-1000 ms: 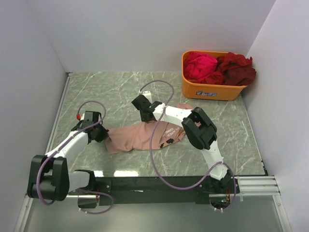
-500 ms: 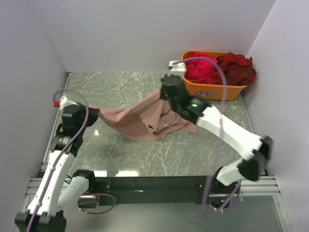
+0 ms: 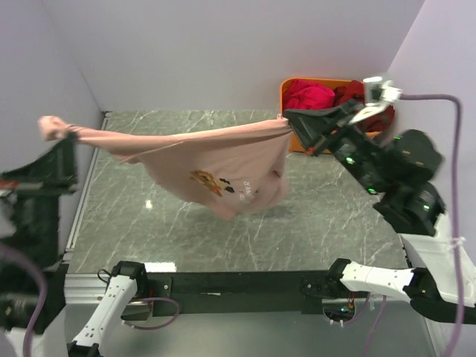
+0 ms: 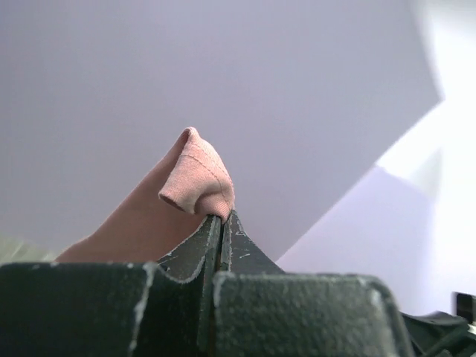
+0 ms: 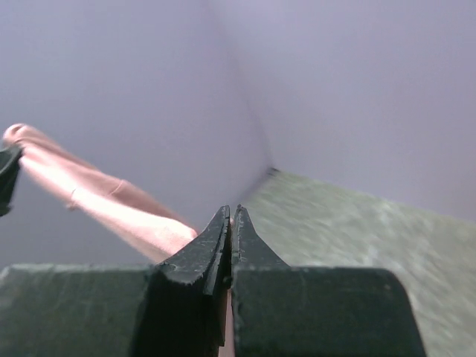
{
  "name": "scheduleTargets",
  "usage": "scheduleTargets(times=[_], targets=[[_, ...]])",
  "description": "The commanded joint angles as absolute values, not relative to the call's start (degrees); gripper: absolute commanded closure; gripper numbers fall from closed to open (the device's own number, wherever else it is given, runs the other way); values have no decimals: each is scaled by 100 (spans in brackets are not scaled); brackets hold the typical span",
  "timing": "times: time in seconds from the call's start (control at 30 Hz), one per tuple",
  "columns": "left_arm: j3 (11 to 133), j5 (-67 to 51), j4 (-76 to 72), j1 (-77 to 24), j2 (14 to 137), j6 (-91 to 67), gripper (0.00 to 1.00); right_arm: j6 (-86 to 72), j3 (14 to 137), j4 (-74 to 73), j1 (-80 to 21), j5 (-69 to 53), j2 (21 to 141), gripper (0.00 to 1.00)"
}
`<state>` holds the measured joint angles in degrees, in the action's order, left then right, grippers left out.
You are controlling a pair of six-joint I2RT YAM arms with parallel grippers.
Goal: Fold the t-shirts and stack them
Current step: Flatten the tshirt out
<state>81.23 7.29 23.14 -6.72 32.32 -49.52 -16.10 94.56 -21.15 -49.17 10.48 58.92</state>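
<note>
Pink t-shirt [image 3: 223, 167] hangs in the air over the marble table [image 3: 335, 223], stretched between both grippers with its printed front showing; its lower part sags near the table's middle, cannot tell if it touches. Left gripper [image 4: 222, 222] is pinched tight on one bunched corner at far left, cloth tip poking out above the fingers; right gripper [image 5: 230, 217] is clamped flat on the opposite edge, just in front of the orange tub [image 3: 283, 100]. Magenta t-shirt [image 3: 311, 95] and dark red t-shirt [image 3: 348, 93] lie heaped in that tub at the back right corner
</note>
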Motion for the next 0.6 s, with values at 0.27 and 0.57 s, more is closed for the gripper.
scheduleTargets(times=[0.27, 0.57], targets=[[9562, 325, 1802, -255, 3391, -4140, 99, -1423, 10178, -2031, -5071, -326, 5405, 100], [9255, 1738, 1724, -246, 5789, -3657, 99, -1581, 9923, -2293, -4958, 2890, 6669, 100]])
